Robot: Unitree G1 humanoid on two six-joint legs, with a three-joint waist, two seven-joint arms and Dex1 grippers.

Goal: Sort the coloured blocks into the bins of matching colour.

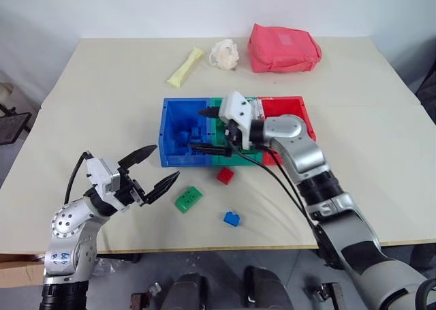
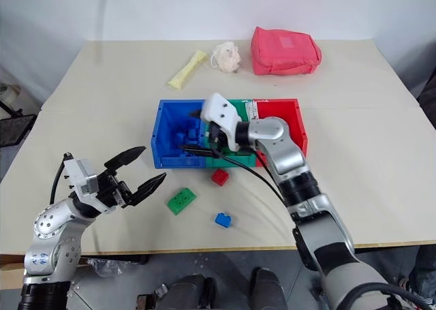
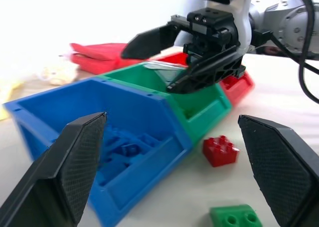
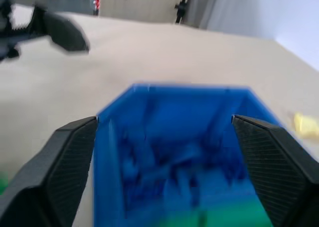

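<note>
The three joined bins stand mid-table: blue bin (image 1: 167,129), green bin (image 3: 207,112), red bin (image 1: 285,110). Several blue blocks (image 4: 174,177) lie inside the blue bin. My right gripper (image 1: 201,129) hangs open over the blue bin near its border with the green one, pointing left, with nothing between its fingers. It hides most of the green bin. In front of the bins a red block (image 1: 225,175), a green block (image 1: 188,199) and a blue block (image 1: 231,219) lie loose on the table. My left gripper (image 1: 162,165) stands open and empty, left of the green block.
At the back of the table lie a pale yellow stick (image 1: 185,67), a white fluffy ball (image 1: 225,53) and a red fabric pouch (image 1: 283,48). The table's front edge runs just below the blue block.
</note>
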